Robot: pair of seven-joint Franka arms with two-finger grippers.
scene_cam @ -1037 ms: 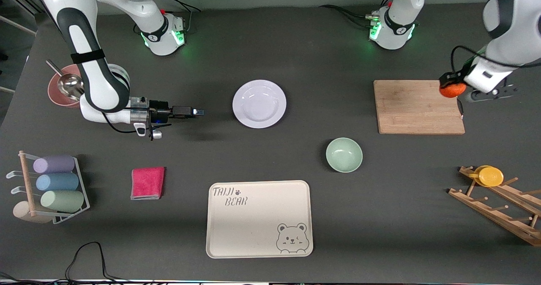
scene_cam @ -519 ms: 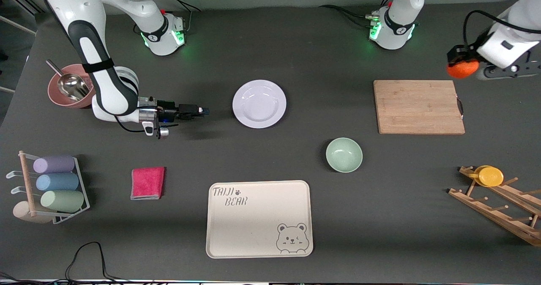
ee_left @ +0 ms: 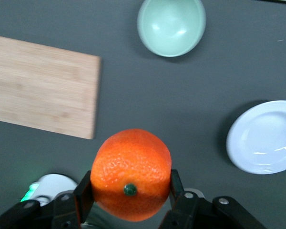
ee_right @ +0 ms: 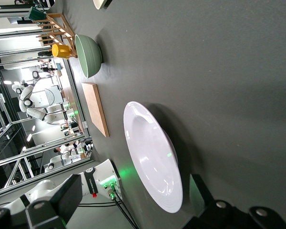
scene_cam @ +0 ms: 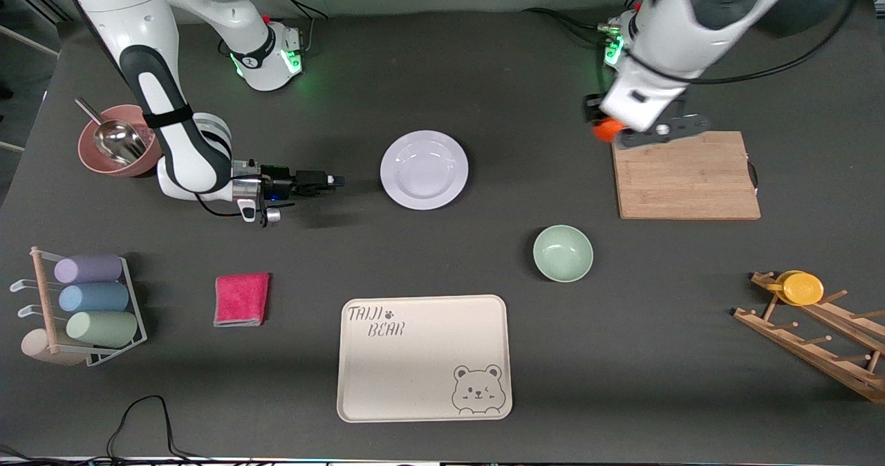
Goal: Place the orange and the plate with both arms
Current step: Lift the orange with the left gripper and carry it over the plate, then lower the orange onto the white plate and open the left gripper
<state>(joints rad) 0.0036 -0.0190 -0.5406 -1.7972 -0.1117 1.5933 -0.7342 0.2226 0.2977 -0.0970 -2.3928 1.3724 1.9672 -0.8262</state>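
Your left tool (scene_cam: 600,128) is up in the air over the corner of the wooden cutting board (scene_cam: 684,175) that lies toward the middle of the table (scene_cam: 484,92), and its fingers (ee_left: 83,195) are clamped on the orange (scene_cam: 606,131). In the left wrist view you see the orange (ee_left: 131,174) pinched from both sides, its small green stem spot facing the camera, with the board (ee_left: 43,105), the pale green bowl (ee_left: 171,26) and the plate (ee_left: 264,138) on the table below it.

Your right tool (scene_cam: 330,180) is held in the air above the table, pointing sideways at the plate (scene_cam: 424,169) from the right arm's end, and it stands near the plate's rim without touching it. Its fingers are spread wide and hold nothing. The right wrist view looks along the table surface at the plate (ee_right: 152,157) edge-on, with the green bowl (ee_right: 88,55) and the cutting board (ee_right: 96,109) past it.

The plate lies flat near the middle of the table, with nothing on it. The green bowl (scene_cam: 563,253) stands nearer to the front camera than the plate, toward the left arm's end. The beige bear tray (scene_cam: 423,359) lies nearer still, in line with the plate. A pink cloth (scene_cam: 241,299) lies toward the right arm's end, beside a rack of pastel cups (scene_cam: 86,300). A pink bowl with a metal scoop (scene_cam: 110,146) sits beside the right arm. At the left arm's end, a yellow cup (scene_cam: 800,287) hangs on a wooden peg rack (scene_cam: 816,341).
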